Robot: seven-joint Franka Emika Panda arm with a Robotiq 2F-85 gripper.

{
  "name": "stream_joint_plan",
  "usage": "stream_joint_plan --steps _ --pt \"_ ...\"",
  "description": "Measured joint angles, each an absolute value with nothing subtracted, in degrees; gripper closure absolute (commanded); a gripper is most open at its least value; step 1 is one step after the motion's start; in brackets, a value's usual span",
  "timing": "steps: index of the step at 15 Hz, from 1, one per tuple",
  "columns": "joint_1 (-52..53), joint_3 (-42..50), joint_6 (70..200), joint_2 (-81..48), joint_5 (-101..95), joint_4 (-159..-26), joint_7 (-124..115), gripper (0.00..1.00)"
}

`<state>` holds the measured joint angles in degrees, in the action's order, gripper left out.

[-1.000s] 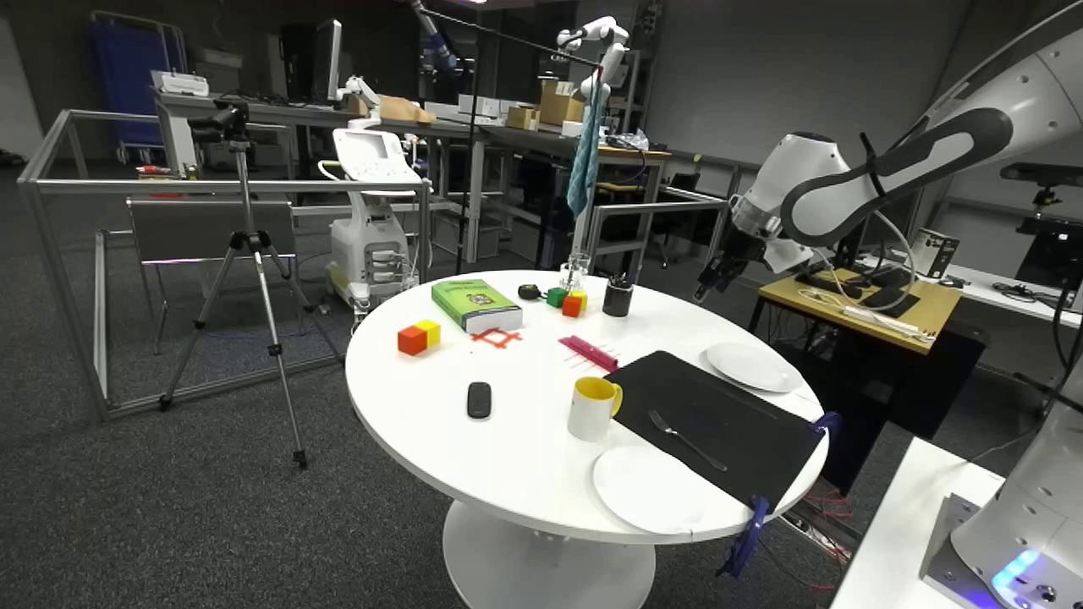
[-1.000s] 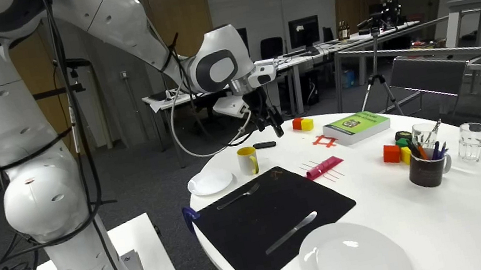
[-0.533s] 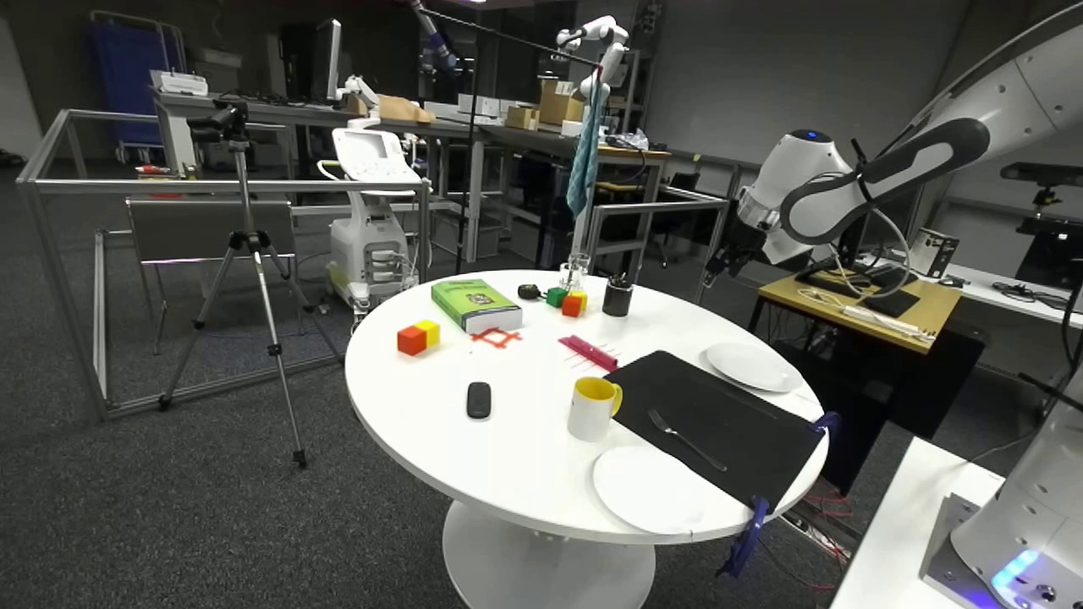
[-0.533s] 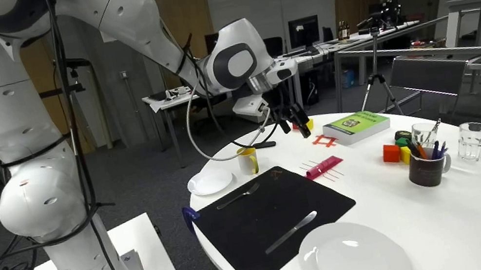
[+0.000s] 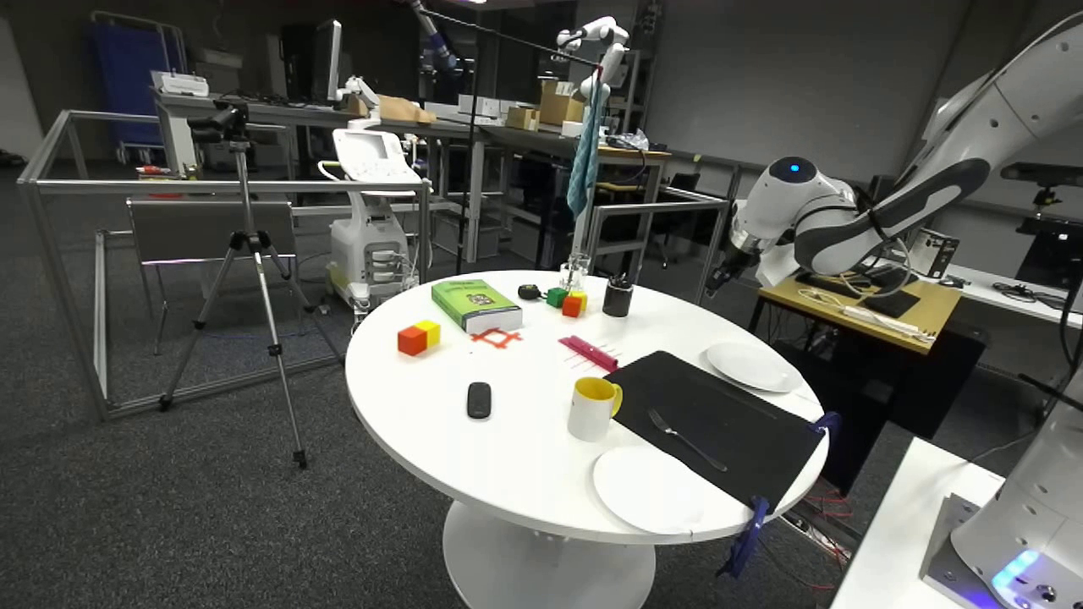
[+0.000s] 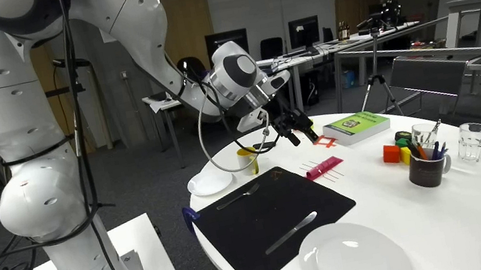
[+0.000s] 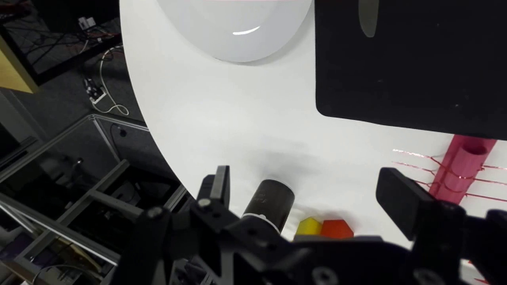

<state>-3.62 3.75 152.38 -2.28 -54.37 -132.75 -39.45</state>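
Your gripper [image 7: 303,180] has its jaws wide apart, up in the air over the white table [image 7: 245,118]. Seen from the wrist, the dark mug [image 7: 273,200] stands on the table btwn your fingers [image 7: 222,184], nearer the L-pic one, partly hidden by the gripper body; in an exterior view, pens [image 6: 436,151] show in it. Also btwn the jaws: yellow cube [image 7: 309,226] & red cube [image 7: 336,228], right beside each other, red one twd the R-pic finger, lower parts hidden. Just outside that finger you've got the pink roll [image 7: 461,170]. Ahead of your tips, twd pic L, is the white plate [image 7: 237,31], cut off by the frame; twd pic R, the black mat [image 7: 412,67] w/ an end of the knife [image 7: 368,18] showing on it. In an exterior view, the green book [image 6: 357,123] is to pic R of your jaws & the yellow-lined mug [image 6: 244,159] to pic L of them, fork [image 6: 238,196] lower on the mat.
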Motion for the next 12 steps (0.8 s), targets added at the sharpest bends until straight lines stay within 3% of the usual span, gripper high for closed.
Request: stream_joint_plan --steps 12 --pt "-0.84 3.19 150.27 -5.45 -72.02 -133.97 -55.47 0.0"
